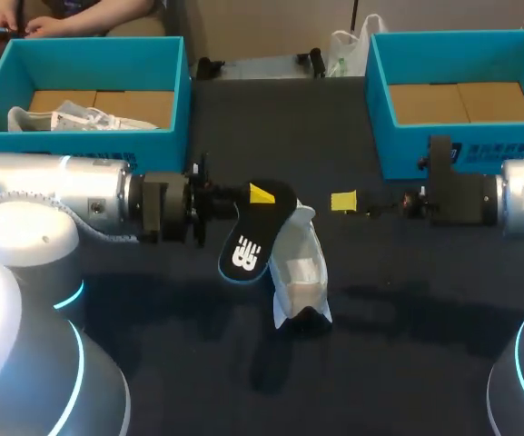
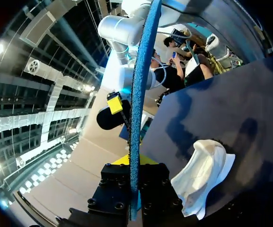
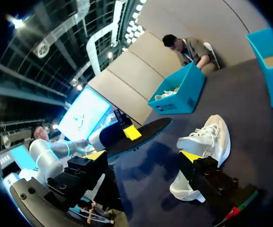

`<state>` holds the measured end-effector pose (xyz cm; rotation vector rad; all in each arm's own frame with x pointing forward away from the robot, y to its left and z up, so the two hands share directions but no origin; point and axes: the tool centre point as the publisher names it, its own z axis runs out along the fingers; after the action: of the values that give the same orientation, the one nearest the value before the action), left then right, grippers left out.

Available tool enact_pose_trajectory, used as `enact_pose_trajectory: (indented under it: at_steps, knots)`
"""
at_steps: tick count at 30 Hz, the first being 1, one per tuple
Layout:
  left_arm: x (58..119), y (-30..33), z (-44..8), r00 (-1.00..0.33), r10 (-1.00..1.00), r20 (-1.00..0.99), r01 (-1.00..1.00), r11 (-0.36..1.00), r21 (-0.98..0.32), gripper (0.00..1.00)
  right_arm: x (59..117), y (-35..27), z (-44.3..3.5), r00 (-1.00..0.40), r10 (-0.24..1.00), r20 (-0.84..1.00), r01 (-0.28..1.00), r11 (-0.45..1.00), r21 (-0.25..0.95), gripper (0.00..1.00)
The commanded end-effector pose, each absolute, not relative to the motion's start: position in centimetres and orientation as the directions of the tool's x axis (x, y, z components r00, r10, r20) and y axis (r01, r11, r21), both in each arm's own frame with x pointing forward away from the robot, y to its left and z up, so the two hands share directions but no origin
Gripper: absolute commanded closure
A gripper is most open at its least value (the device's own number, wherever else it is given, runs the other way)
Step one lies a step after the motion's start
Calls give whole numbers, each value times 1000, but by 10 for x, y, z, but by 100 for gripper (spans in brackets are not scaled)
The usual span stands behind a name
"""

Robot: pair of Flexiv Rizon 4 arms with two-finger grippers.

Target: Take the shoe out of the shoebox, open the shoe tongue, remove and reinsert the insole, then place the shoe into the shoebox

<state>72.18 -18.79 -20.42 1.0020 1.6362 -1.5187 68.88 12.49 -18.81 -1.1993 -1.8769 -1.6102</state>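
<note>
While the black foam insole with a white logo point(image 1: 246, 243) hangs above the middle of the dark tabletop point(image 1: 407, 345), the left gripper point(image 1: 257, 195) pinches its upper end; the left wrist view shows it edge-on between the pressed fingers. That hold looks meant to keep it clear of the white fabric sneaker point(image 1: 300, 272), which lies just beside and under it, mid-tabletop, outside either box. The right gripper point(image 1: 345, 201) hovers near, fingers spread and holding nothing, probably to steady the sneaker for reinsertion. At the far left corner a teal shoebox point(image 1: 80, 143) holds another white sneaker point(image 1: 71, 118) on its cardboard floor. The second teal shoebox point(image 1: 407, 150), at the far right corner, shows its brown cardboard floor.
</note>
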Motion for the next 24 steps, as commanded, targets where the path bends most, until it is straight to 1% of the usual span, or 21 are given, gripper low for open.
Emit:
enact_pose_trajectory:
  at_steps: [1, 10, 11, 12, 13, 15, 16, 17, 20, 21, 23, 24]
  knots:
    - [727, -188, -203, -473, 97, -876, 881, 15, -474, 100, 684, 125, -185, -552, 358, 753, 799, -30, 601, 0]
    - [727, -188, -203, -473, 97, -876, 881, 15, -474, 100, 684, 125, -185, -552, 358, 753, 799, -30, 601, 0]
    - [725, -187, -203, -491, 91, -866, 870, 3, -493, 100, 687, 124, -184, -594, 371, 714, 771, 10, 636, 0]
    - [723, -186, -201, -532, 92, -842, 844, -22, -536, 100, 690, 122, -182, -629, 411, 660, 739, 52, 672, 0]
    - [721, -185, -198, -543, 90, -835, 837, -22, -546, 100, 694, 119, -180, -677, 447, 584, 697, 134, 705, 0]
    - [720, -183, -195, -569, 100, -816, 819, -17, -574, 100, 697, 113, -179, -733, 447, 512, 634, 178, 752, 0]
    - [720, -181, -193, -587, 91, -804, 806, -29, -592, 100, 699, 110, -178, -788, 440, 431, 568, 252, 783, 0]
    - [719, -180, -192, -598, 90, -797, 798, -33, -602, 100, 700, 109, -178, -809, 434, 396, 537, 273, 798, 0]
    - [719, -178, -189, -644, 109, -757, 759, -31, -650, 100, 702, 106, -181, -863, 400, 310, 460, 366, 809, 0]
    - [718, -177, -189, -666, 123, -736, 738, -33, -674, 100, 703, 107, -182, -891, 364, 272, 414, 402, 817, 0]
    - [716, -176, -184, -706, 103, -700, 699, -55, -713, 100, 705, 109, -184, -906, 360, 222, 385, 486, 785, 0]
    - [714, -175, -181, -720, 108, -685, 683, -60, -728, 100, 705, 110, -185, -925, 323, 202, 348, 503, 791, 0]
